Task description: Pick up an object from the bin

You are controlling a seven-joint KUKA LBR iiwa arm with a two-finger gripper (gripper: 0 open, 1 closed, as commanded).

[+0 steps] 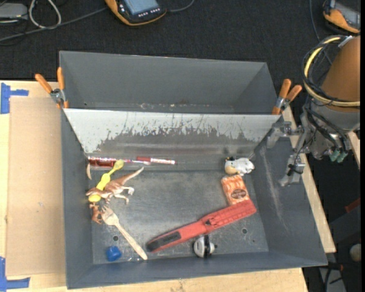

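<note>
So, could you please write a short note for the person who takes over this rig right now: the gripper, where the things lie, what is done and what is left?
Gripper: above the sloped right wall of the grey metal bin, carrying nothing that I can see.
Nearest things: small orange packet, small white toy figure, long red plastic tool lying slantwise on the floor.
Left side: brown toy dinosaur, pale wooden fork, small blue cap.
Done: nothing picked.
Left: the whole pick, that is choose a thing, descend, grasp, lift.
</note>
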